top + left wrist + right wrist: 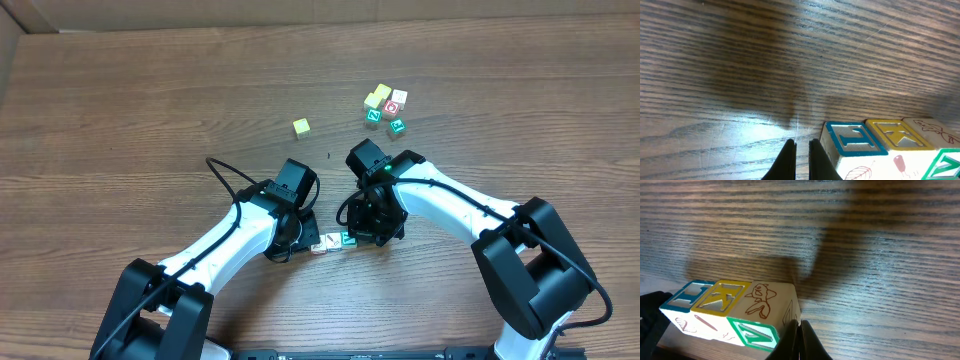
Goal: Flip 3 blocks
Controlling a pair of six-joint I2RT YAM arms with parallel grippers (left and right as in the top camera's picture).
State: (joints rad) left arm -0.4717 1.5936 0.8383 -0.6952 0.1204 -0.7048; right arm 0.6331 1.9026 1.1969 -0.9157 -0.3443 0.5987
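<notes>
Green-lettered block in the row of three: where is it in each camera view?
Overhead: green-lettered block at the right end of the row, below centre.
Left wrist: bottom right corner, the row's far end.
Right wrist: bottom, left of centre, the row's right end.
Shared landmark: the middle block, next to it in every view.

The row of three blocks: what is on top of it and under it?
Nothing lies on the three blocks: from overhead, two white faces and one green face show uncovered. They stand on the table; their bottom faces are hidden.
</notes>
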